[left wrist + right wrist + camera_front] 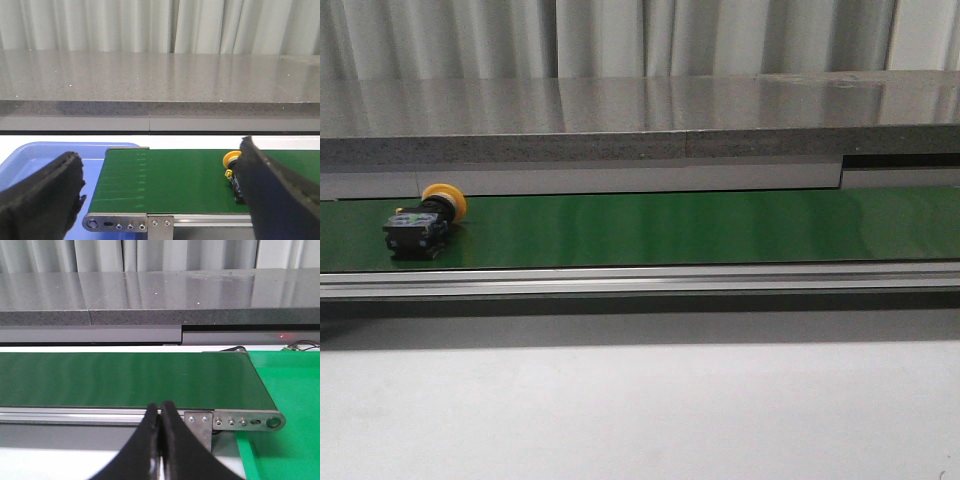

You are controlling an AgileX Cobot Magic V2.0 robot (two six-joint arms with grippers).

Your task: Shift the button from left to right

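The belt is a slightly glossy green sheet, smooth, with faint crosswise lines at its end. Its side rail is brushed silvery metal. The ledge behind looks like polished speckled grey stone, glossy on top. The button has a smooth yellow-orange plastic cap on a black plastic body. The bin is smooth blue plastic.

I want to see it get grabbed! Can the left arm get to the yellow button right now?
Probably yes. The left gripper is open, and the button lies on its side on the green belt with nothing over it.
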